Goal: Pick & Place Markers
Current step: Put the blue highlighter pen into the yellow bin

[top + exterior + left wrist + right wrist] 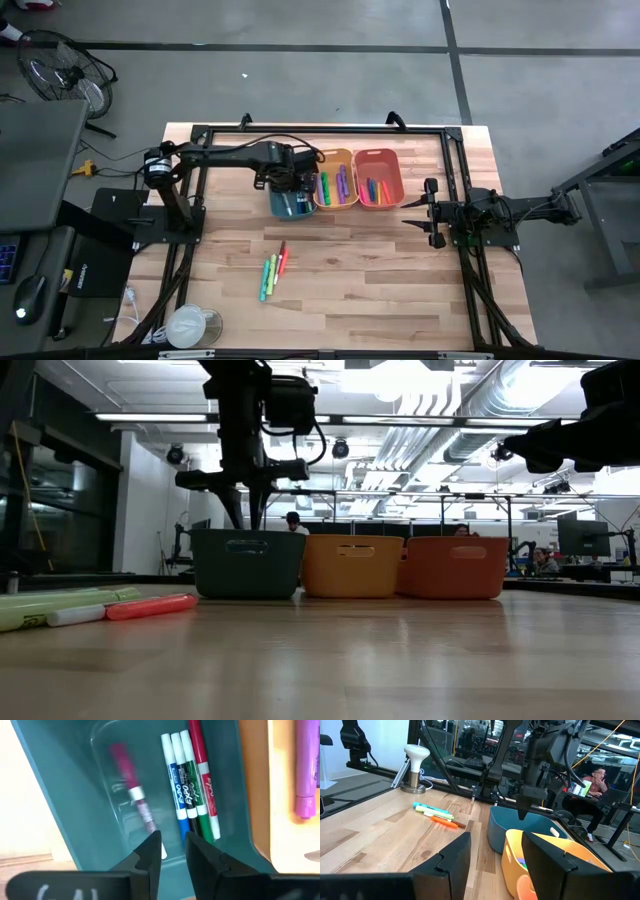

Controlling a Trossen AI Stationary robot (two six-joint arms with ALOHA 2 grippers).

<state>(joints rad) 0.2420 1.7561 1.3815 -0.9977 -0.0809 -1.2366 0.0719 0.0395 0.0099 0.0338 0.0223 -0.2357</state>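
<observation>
My left gripper point(290, 190) hangs over the teal bin point(296, 208), fingers pointing down into it and open by a narrow gap point(172, 851). Below the fingertips a blurred pink marker point(131, 795) is in the bin, apart from both fingers. Beside it, blue, green and red markers point(191, 785) lie side by side on the bin's floor. Several green, yellow and red markers point(273, 268) lie on the table toward the near edge, also showing in the low view as markers point(90, 607). My right gripper point(432, 212) waits open at the table's right, its fingers apart in its own view point(495, 865).
Right of the teal bin stand a yellow-orange bin point(336, 200) and an orange bin point(380, 200), both with markers in them; a purple one point(305, 770) lies in the yellow-orange bin. A white object point(190, 325) stands at the near-left corner. A black frame point(320, 130) borders the table.
</observation>
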